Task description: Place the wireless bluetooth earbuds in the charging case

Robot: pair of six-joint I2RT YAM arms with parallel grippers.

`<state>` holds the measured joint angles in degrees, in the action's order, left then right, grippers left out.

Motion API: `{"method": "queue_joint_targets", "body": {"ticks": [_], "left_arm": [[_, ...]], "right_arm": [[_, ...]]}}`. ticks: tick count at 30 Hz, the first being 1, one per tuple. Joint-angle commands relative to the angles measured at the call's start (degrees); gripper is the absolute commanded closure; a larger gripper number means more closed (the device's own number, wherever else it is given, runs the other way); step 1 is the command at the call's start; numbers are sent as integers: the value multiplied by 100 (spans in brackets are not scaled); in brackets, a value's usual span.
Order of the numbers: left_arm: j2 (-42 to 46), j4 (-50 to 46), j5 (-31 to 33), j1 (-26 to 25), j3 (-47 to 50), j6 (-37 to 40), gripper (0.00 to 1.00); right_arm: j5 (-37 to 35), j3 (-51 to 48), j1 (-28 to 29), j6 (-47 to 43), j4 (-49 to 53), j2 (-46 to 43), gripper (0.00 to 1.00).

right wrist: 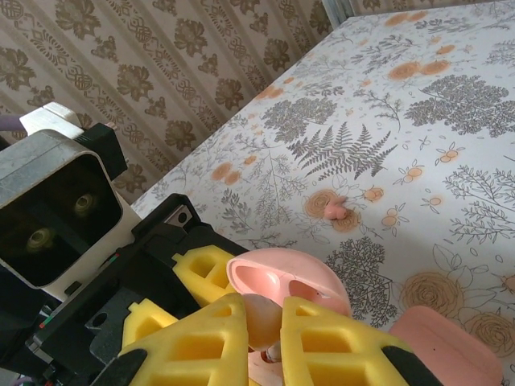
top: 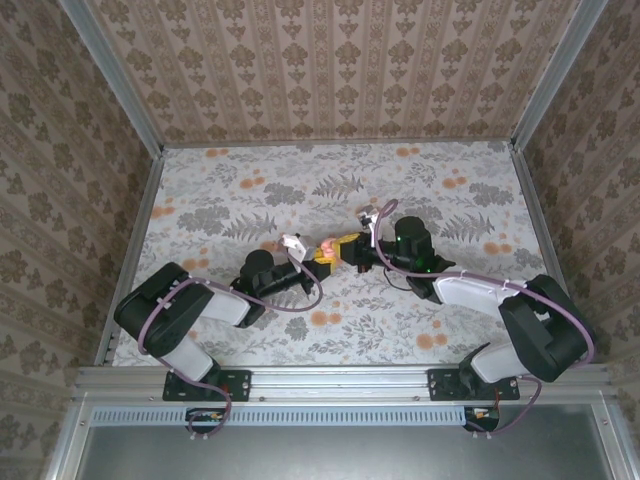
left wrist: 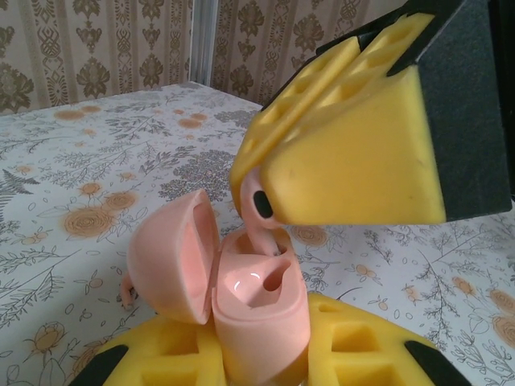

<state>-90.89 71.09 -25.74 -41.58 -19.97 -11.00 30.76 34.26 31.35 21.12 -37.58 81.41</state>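
**Condition.** The left claw (left wrist: 257,358) is clenched on the charging case (left wrist: 261,310), whose lid (left wrist: 173,257) stands open to one side. The right claw (right wrist: 264,334) is clenched on the held earbud (left wrist: 259,211), its stem pointing down into a socket of the case. The loose earbud (right wrist: 336,209) lies on the desk (left wrist: 72,161), well apart from both claws.

**Risks.**
- The stem appears to enter at a slant. Pressing down could jam it or twist the glossy case between its pads.
- The broad right claw sits close to the lid and could knock it shut.
- Letting go before the bud seats could drop it onto the desk.
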Motion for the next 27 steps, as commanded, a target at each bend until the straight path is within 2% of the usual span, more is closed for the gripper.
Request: {"method": "queue_joint_targets", "body": {"ticks": [1,10,27], "left_arm": [[222,256,-128,-34,-97,-120,90],[274,256,-141,-18,-99,-118,90],[366,253,-252,-12,-75,-67,89]], "right_arm": [[157,74,52,-49,-175,90,87],[438,82,64,-161,10,113,86],[432,239,64,-688,748,72,83]]}}
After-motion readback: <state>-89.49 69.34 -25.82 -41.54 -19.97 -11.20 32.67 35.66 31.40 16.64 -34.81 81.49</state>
